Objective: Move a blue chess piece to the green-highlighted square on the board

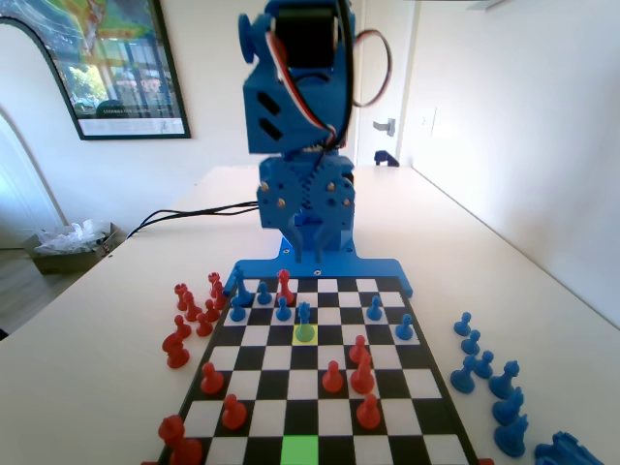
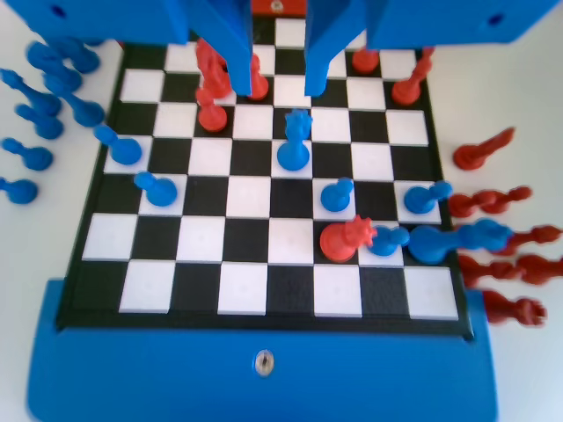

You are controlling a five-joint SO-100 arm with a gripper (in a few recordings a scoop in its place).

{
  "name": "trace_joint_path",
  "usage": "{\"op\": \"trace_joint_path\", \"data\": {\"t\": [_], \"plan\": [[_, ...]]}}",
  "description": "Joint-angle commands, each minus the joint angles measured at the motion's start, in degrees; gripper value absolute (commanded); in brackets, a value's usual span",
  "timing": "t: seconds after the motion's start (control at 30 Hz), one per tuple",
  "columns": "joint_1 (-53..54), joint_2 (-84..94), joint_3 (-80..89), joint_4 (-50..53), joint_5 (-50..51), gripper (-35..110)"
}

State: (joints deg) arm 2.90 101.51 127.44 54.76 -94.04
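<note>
**Crowned blue piece upright, below and farther from the arm's edge than the open hand**

- The hand (image 2: 278,88) is seen in the wrist view hanging from the top edge with its two jaws apart and nothing between them; it is judged open and empty.
- The blue chess piece (image 2: 295,141) is seen standing upright just below the jaw tips in that picture, close to the gap line and slightly toward the right jaw. No contact is seen.
- In the fixed view the same piece (image 1: 304,321) is found on the yellow-lit square (image 1: 305,334), in the half of the board (image 1: 417,387) nearer the arm's edge, about mid-width.
- The green-highlighted square (image 1: 300,449) is seen at the board's edge farthest from the arm, in the same file or very nearly, and bare.
- Key relation: the piece's long axis is vertical, and it lies below the hand, a little away from the arm's edge. A descent with a small reach away from the base is judged necessary before closing.
- Risk, as a judgement: a blue pawn (image 2: 335,193) stands near the piece on the arm's side, and red pieces (image 2: 211,83) stand beside the left jaw in the wrist view; a wide approach could clip them.
- The carry is judged to run straight down the file; a red pawn (image 1: 332,377) stands close to that line, so lift height should be kept.
</note>
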Motion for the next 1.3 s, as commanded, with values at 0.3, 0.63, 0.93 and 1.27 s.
{"op": "trace_joint_path", "data": {"t": [0.3, 0.63, 0.93, 1.27], "plan": [[2.6, -2.2, 0.7, -2.5, -0.7, 11], [4.7, -3.6, 1.8, -5.9, -2.6, 11], [3.6, -6.9, 0.7, -7.9, -2.7, 11], [2.5, -9.1, -0.8, -10.1, -2.5, 11]]}}
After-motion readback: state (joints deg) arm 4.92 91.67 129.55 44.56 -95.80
